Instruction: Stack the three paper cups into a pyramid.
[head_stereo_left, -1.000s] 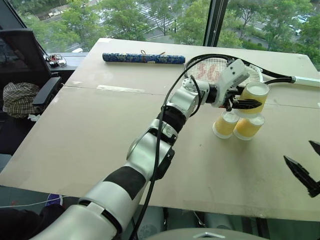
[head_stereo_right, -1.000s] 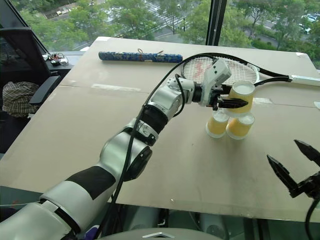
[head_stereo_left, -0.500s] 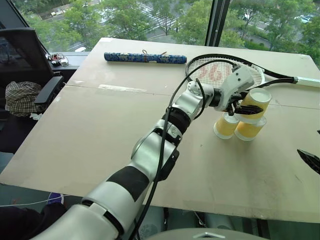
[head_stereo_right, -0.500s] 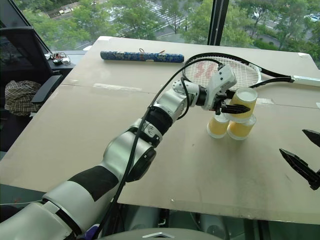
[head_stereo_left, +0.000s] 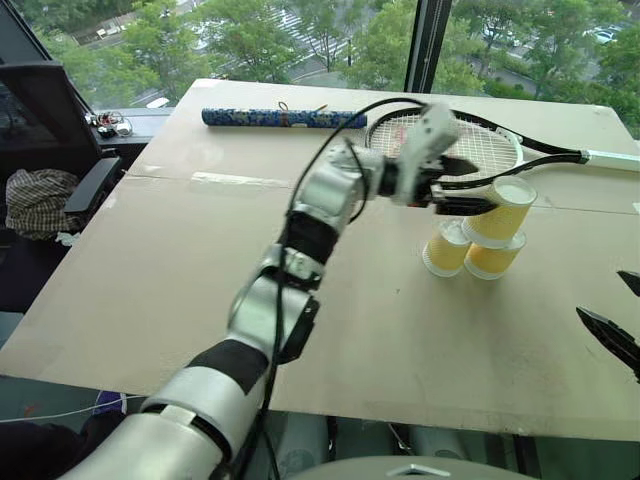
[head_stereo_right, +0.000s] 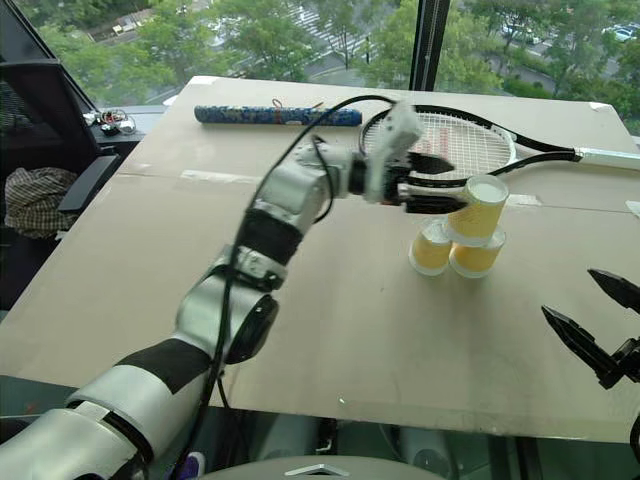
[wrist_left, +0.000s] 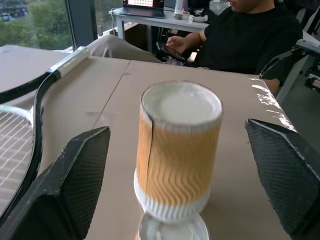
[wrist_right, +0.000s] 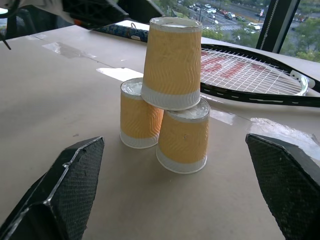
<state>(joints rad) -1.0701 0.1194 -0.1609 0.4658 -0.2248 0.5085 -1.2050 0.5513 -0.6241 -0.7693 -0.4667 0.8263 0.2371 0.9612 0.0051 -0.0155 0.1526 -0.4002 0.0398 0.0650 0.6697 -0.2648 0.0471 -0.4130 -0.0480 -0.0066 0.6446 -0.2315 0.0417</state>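
3 paper cups (wrist_right: 167, 100) stand inverted as a pyramid (head_stereo_left: 480, 235) on the tan table (head_stereo_left: 200, 260); 2 base cups side by side and touching, the top cup (wrist_right: 172, 62) resting across both, white base up; the stack sits just in front of the tennis racket (head_stereo_left: 480, 150), whose head lies flat on the table behind it. Left gripper (head_stereo_left: 465, 185) is beside the top cup, jaws spread wide to either side of it, fingers (wrist_left: 70, 185) clear of the cup wall, nothing held. Right gripper (head_stereo_right: 590, 325) hangs near the table's front edge, well apart from the stack, jaws spread, empty. A blue patterned tube (head_stereo_left: 285, 117) lies along the far side of the table; a person in a black shirt (wrist_left: 245, 35) sits beyond the table.
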